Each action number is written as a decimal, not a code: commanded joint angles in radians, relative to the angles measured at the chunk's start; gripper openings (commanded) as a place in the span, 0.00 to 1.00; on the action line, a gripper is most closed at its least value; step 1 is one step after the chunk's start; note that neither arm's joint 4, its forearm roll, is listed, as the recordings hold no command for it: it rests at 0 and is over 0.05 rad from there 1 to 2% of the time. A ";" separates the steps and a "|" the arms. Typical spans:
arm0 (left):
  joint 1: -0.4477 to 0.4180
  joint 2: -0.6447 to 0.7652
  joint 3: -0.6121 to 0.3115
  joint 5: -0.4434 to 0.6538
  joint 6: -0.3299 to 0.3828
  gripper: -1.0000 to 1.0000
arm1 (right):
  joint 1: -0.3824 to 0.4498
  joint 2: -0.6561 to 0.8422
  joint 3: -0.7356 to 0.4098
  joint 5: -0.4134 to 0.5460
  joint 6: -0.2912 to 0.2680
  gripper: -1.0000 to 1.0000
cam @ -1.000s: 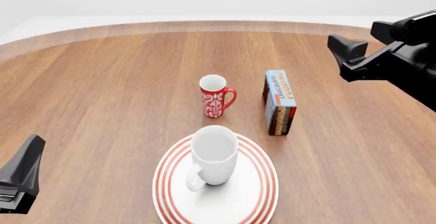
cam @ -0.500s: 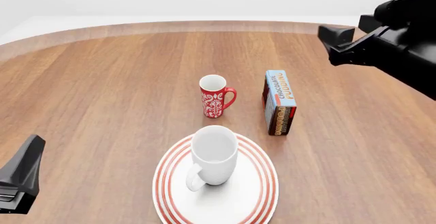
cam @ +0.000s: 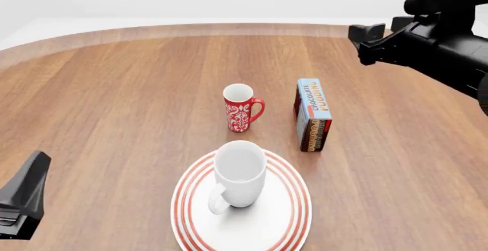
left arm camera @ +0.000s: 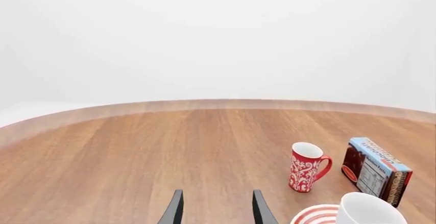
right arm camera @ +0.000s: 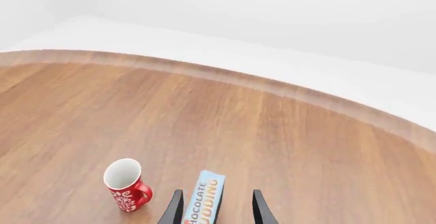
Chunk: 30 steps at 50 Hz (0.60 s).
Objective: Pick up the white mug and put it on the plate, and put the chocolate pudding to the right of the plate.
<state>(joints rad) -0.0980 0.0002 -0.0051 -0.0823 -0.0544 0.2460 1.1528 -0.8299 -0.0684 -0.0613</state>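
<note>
Right gripper [right arm camera: 212,211] hangs high at the far right, jaws parted and empty, looking down on the chocolate pudding [cam: 312,115]. Left gripper [left arm camera: 214,211], parted and empty too, sits at the near left. White mug [cam: 239,172] stands on the plate [cam: 294,211]; the pudding stands on edge beyond the plate's right side, with a red mug [cam: 240,107] just left of it.

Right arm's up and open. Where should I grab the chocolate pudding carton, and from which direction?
Come from above and pinch the small light-blue and brown chocolate pudding carton across its thin width, near mid-length. It stands on a long narrow edge, both broad faces exposed, apart from the red patterned mug. The open right gripper already looks down over it.
</note>
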 commanded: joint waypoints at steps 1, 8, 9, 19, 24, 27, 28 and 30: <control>-0.001 0.000 0.000 0.000 -0.003 1.00 | -0.013 0.040 -0.030 0.015 0.027 1.00; 0.000 0.000 0.000 -0.001 -0.007 1.00 | -0.017 0.064 -0.041 0.019 0.037 1.00; 0.000 0.000 0.000 -0.001 -0.008 1.00 | -0.019 0.068 -0.043 0.019 0.039 1.00; -0.001 0.000 -0.001 0.000 -0.011 1.00 | -0.020 0.104 -0.060 0.020 0.054 1.00; -0.001 0.000 -0.001 0.000 -0.012 1.00 | -0.019 0.124 -0.067 0.018 0.062 1.00; -0.001 0.000 -0.001 -0.001 -0.014 1.00 | -0.019 0.140 -0.073 0.017 0.070 1.00; -0.001 0.000 -0.001 -0.001 -0.014 1.00 | -0.018 0.143 -0.074 0.016 0.069 1.00; -0.001 0.000 0.000 -0.001 -0.015 1.00 | -0.018 0.150 -0.079 0.016 0.071 1.00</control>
<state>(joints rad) -0.0991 0.0002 -0.0060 -0.0828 -0.0657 0.2280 1.2653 -0.8914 -0.0511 -0.0042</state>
